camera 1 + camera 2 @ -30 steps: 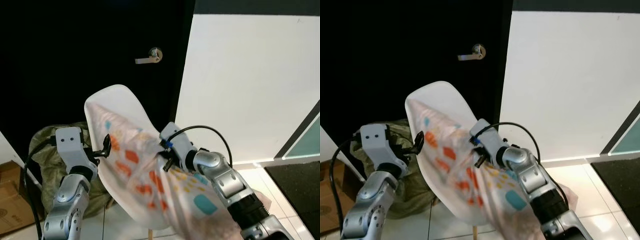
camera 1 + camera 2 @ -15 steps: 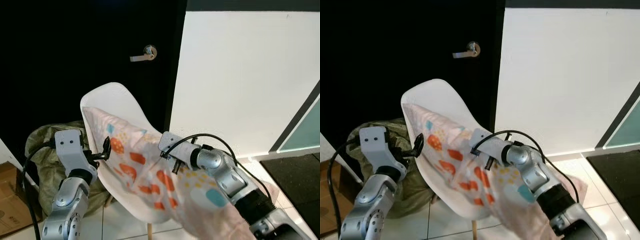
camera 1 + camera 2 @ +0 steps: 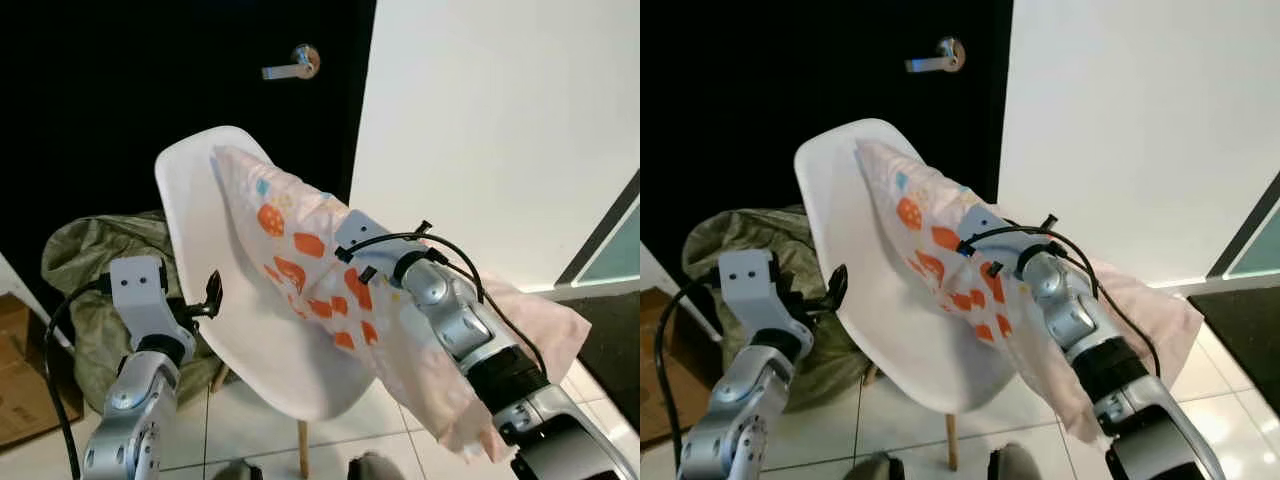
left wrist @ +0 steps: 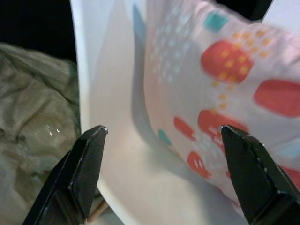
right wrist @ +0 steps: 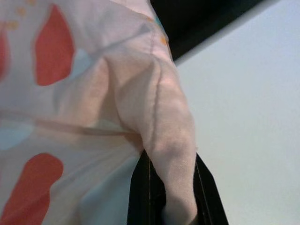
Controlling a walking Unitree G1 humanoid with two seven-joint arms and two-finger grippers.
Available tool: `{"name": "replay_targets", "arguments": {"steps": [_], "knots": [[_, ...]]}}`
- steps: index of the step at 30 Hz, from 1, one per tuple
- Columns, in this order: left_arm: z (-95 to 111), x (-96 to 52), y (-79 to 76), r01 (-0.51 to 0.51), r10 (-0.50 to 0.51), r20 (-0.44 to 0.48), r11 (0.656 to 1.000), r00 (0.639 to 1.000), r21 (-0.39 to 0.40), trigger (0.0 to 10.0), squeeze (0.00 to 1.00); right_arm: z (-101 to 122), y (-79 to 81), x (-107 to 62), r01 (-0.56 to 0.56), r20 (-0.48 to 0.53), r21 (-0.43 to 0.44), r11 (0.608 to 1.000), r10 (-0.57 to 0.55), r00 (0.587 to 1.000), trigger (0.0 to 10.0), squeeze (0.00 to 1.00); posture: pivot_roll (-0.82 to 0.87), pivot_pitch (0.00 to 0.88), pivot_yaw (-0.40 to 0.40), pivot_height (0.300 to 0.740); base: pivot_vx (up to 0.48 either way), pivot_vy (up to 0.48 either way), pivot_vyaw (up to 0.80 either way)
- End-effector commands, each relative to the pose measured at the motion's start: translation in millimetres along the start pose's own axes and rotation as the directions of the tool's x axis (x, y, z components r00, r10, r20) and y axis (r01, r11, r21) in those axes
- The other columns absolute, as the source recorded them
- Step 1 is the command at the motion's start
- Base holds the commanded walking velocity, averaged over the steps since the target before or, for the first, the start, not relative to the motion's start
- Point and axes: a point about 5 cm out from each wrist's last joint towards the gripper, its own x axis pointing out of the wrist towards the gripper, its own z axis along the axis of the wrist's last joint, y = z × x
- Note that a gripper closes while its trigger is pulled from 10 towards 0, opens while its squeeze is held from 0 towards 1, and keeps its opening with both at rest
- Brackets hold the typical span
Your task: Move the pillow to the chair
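Note:
A pale pink pillow [image 3: 300, 250] with orange and teal patches lies tilted across the shell of a white chair [image 3: 200, 240]. Its top corner is near the upper edge of the chair back, and its lower end hangs over the seat's right side. My right gripper [image 5: 171, 197] is shut on a fold of the pillow's fabric, and that arm [image 3: 450, 310] is partly over the pillow. My left gripper [image 4: 164, 136] is open, level with the chair's left edge [image 3: 212, 290] and apart from the pillow.
A green sack [image 3: 80, 270] slumps behind the chair at the left, with a cardboard box [image 3: 20, 370] beyond it. A black door with a silver handle [image 3: 290, 65] and a white wall [image 3: 500, 130] stand behind. A dark mat [image 3: 620, 350] lies on the tiled floor at the right.
My right arm has carried the pillow up and rightward across the chair, so its top corner now sits higher on the back. The left gripper stays by the chair's edge. The camera has shifted.

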Motion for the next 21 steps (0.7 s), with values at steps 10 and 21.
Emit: {"name": "replay_targets", "arguments": {"steps": [10, 21], "knots": [[0.4, -2.8, -2.7, 0.014, -0.014, -0.017, 1.000, 1.000, 0.011, 10.0, 0.00, 56.4, 70.1, -22.6, -0.435, 0.325, 0.210, 0.875, 0.357, 0.876, 10.0, 0.00, -0.13, 0.059, -0.011, 0.551, 0.000, 0.000, 0.00], [1.4, -3.0, -4.2, 0.016, -0.016, -0.020, 1.000, 1.000, 0.009, 10.0, 0.00, 67.1, 97.3, -45.3, -0.687, 0.413, 0.209, 0.696, 0.573, 0.707, 10.0, 0.00, -0.13, 0.067, -0.014, 0.531, 0.000, 0.000, 0.00]]}}
